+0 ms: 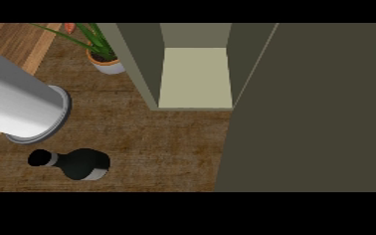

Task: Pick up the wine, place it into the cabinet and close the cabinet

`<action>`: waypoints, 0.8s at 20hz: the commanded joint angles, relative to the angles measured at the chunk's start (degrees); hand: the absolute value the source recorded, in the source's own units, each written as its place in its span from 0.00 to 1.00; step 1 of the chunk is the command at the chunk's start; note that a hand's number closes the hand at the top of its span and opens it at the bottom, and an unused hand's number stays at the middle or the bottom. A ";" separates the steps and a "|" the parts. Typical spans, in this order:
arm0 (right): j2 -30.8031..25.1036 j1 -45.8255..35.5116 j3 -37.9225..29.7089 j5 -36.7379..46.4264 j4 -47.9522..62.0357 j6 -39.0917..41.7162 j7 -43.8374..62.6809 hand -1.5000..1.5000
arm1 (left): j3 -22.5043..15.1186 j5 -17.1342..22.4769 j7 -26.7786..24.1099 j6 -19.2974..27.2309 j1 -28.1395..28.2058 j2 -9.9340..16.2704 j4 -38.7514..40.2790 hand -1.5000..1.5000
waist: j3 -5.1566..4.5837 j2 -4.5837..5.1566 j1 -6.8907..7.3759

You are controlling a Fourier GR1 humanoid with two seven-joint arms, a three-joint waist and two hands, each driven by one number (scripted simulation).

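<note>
While the dark glass wine bottle [77, 163] stands untouched before the open olive cabinet [196, 77], I see no part of my arms, so neither hand's state shows.

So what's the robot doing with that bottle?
Nothing is holding the wine bottle right now. It stands on the wooden counter, at the lower left. A grey cylinder stands at the left, just above the bottle, and no hand shows. The cabinet is open, its door swung out on the right, and its pale shelf looks bare. A potted plant sits left of the cabinet. So the wine hasn't gone inside yet.
</note>
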 commanded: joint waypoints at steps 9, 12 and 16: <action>-2.96 -3.95 4.43 9.41 -10.05 -5.90 8.87 0.00 | -1.09 -2.86 0.14 -2.22 -0.97 -2.96 1.04 0.00 | -0.08 0.01 -0.56; -3.76 -3.92 4.37 8.58 -7.68 -6.28 6.86 0.00 | -1.94 -7.79 -3.88 -5.68 -2.08 -5.59 6.24 0.00 | -0.07 0.14 -0.81; -5.54 -3.65 6.32 10.25 -11.19 -8.56 10.52 0.00 | -2.72 -7.81 -1.61 -4.22 -2.76 -5.16 5.34 0.00 | -0.06 0.02 -0.98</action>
